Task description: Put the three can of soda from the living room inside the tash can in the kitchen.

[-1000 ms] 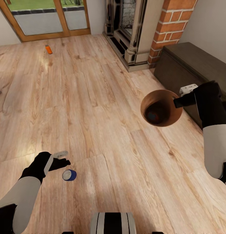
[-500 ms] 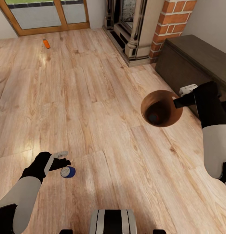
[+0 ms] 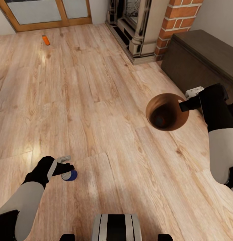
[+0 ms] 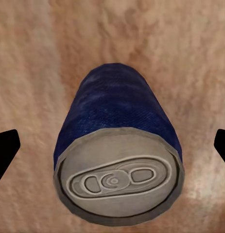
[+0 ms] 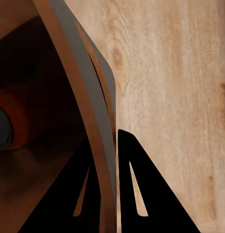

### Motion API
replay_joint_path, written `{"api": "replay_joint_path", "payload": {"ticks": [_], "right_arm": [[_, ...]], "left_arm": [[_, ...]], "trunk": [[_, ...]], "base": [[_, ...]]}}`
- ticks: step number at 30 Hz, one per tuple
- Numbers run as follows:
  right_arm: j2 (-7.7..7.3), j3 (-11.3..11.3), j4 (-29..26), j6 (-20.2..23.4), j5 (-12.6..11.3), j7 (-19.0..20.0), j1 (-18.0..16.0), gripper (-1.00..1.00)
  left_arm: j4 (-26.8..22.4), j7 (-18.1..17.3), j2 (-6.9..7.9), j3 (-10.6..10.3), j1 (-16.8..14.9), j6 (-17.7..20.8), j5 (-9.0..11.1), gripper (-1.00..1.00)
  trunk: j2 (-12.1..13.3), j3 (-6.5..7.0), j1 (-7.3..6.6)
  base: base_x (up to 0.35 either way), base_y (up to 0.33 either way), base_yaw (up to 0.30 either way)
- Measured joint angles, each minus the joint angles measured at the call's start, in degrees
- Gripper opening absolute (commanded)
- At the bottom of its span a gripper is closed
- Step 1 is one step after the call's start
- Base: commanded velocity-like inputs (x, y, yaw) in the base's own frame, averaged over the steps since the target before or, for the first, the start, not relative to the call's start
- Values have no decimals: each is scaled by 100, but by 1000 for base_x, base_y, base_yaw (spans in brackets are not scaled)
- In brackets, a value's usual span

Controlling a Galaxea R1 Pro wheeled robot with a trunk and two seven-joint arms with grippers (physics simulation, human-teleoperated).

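Over the last second my left hand (image 3: 63, 166) has moved over the blue can (image 3: 70, 175) at the lower left of the frame: the can now sits partly under the fingertips, where it lay just clear of them before. The whole view has also shifted, so the base or head has moved. In the left wrist view the blue can (image 4: 119, 155) stands upright between the two fingertips, which stand wide apart and do not touch it; I judge the grasp is the step in hand. My right hand (image 3: 187, 100) is clamped on the rim of the trash can (image 3: 167, 111), held above the floor at right of centre, with an orange can (image 5: 12, 124) inside. Another orange can (image 3: 46, 40) lies at the upper left near the glass doors (image 3: 46, 11). The surface is wood plank floor (image 3: 106, 100); a brick fireplace (image 3: 156, 23) stands at the top.
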Motion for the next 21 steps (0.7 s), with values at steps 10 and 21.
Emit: {"api": "replay_joint_path", "payload": {"ticks": [10,21], "right_arm": [[2,7,12,6,-10,0,1,-100],[-5,7,-6,-2,5,-1,0,-100]], "left_arm": [[0,0,-15,-2,0,1,3,100],[0,0,-18,-6,0,1,-2,-100]], "trunk": [[-2,-133,6],[-12,-383,23]], "base": [[0,0,0],[0,0,0]]}}
